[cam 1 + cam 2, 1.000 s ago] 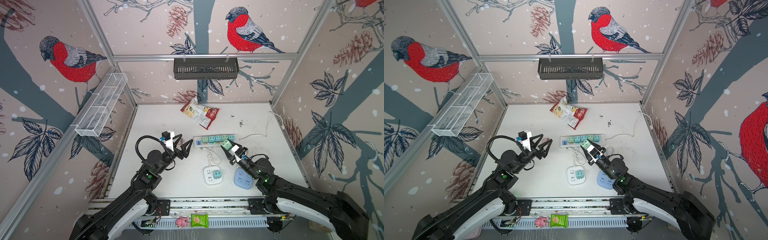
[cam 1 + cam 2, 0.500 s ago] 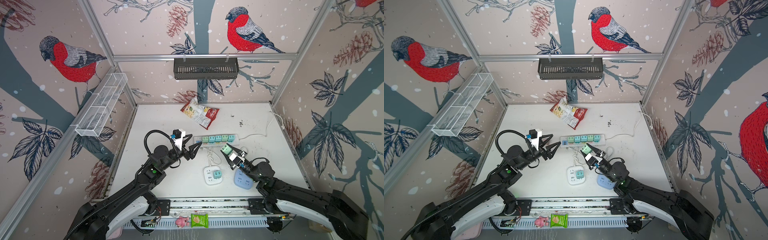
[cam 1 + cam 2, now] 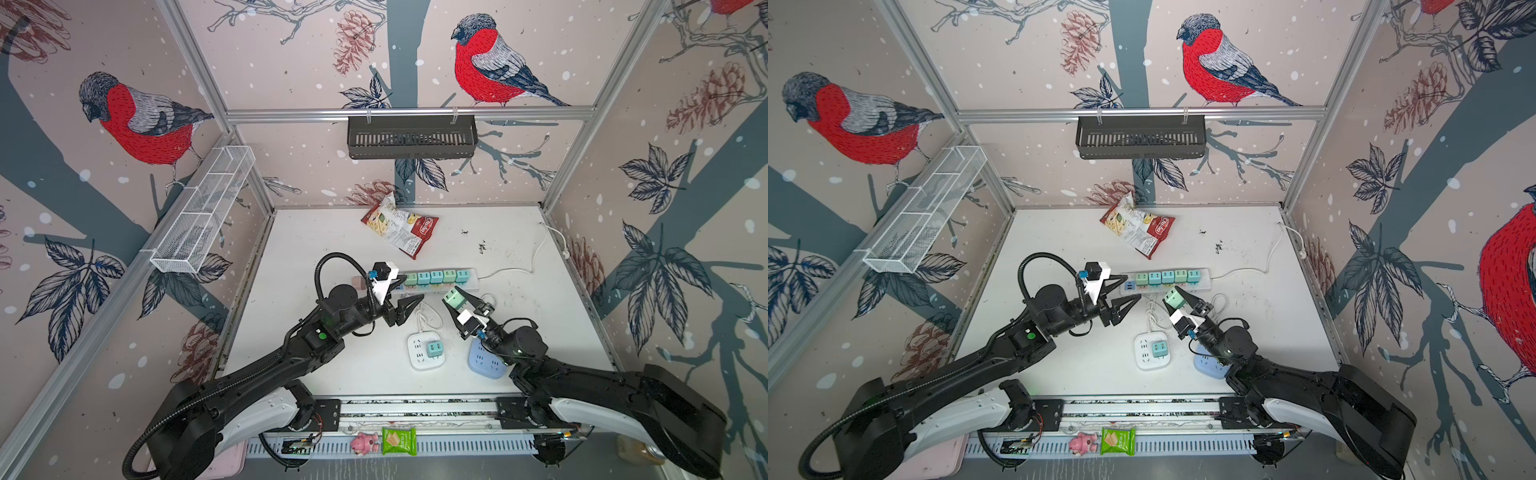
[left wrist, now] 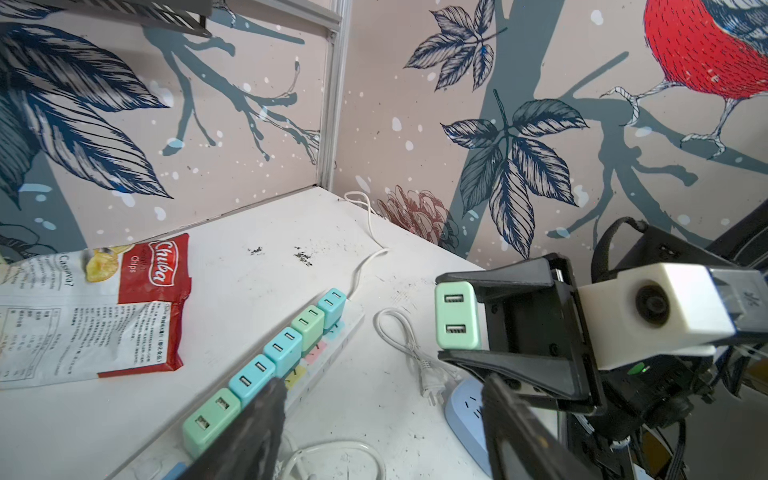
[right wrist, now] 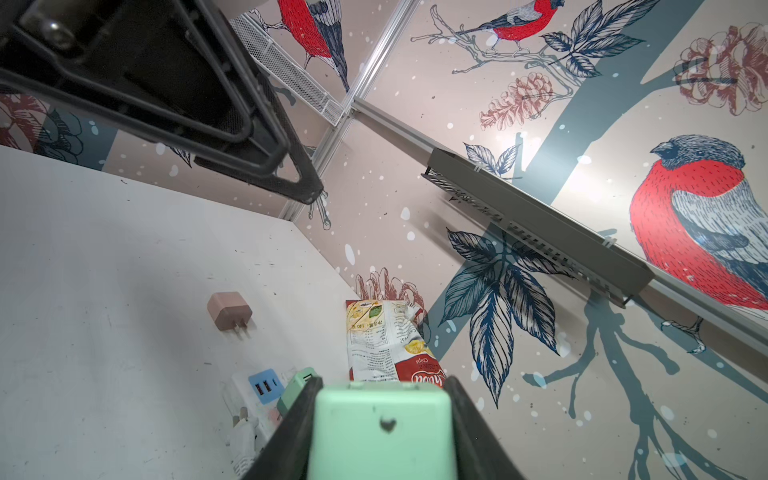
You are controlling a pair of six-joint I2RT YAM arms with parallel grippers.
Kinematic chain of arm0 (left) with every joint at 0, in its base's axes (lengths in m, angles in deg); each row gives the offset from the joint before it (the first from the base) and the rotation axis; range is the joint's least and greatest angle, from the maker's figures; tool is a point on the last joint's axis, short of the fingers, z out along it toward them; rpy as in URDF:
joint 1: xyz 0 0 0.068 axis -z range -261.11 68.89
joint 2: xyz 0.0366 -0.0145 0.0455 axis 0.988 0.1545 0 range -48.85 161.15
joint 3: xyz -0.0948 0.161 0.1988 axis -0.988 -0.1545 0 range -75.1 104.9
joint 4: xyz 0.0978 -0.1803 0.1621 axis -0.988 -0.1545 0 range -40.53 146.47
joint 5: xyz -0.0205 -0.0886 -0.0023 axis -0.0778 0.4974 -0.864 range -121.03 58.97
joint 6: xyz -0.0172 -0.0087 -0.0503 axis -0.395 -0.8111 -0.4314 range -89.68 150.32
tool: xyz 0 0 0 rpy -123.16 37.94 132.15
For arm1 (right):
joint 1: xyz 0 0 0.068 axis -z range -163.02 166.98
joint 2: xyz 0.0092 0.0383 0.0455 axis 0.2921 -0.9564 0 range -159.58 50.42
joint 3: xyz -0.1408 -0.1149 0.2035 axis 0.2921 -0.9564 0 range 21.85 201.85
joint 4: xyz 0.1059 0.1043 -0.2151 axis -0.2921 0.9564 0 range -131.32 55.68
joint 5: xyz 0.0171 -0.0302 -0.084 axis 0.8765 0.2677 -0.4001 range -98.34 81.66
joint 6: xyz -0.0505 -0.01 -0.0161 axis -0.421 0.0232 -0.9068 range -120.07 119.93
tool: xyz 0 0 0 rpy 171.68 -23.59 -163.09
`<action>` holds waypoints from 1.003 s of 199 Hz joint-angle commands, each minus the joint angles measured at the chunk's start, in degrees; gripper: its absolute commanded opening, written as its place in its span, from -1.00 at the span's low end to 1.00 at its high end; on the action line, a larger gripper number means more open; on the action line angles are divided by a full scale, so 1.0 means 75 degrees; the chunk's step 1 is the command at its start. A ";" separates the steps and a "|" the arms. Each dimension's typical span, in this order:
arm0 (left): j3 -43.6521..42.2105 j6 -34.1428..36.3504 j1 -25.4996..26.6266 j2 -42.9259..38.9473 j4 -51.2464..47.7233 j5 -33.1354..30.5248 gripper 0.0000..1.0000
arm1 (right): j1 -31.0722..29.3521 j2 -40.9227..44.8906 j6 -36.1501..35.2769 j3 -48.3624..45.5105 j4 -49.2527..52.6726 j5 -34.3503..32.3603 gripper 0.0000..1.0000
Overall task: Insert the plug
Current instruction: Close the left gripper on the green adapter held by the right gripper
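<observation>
At the front rail, below the table's (image 3: 332, 249) near edge, a green snack packet (image 3: 398, 441) and a pink toy (image 3: 365, 443) were seen side by side. Just inside the near edge, a white square socket block (image 3: 417, 353) with a teal plug (image 3: 434, 348) seated in it was found. A blue socket block (image 3: 482, 362) lay beside it toward the right edge, partly covered by the right arm.

Farther in, about mid-table, the mint-green plug (image 3: 453, 296) was held off the surface, pinched between the fingers of the right gripper (image 3: 456, 298). Its two slots were turned toward the left gripper (image 4: 383, 380). That gripper was seen spread wide with nothing between its fingers, close to the plug but apart from it.

Just behind both, the long power strip (image 3: 473, 286) lay across the table, carrying a row of five plugs (image 3: 436, 276). A pink plug (image 5: 228, 309) lay loose on the table past its left end. A chips bag (image 3: 401, 228) rested near the far edge.
</observation>
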 commanded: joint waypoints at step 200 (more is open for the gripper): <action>0.2076 0.0667 0.0849 0.1957 -0.2073 0.1516 0.44 | -0.0329 0.0897 -0.0789 -0.0284 0.0519 0.0997 -0.96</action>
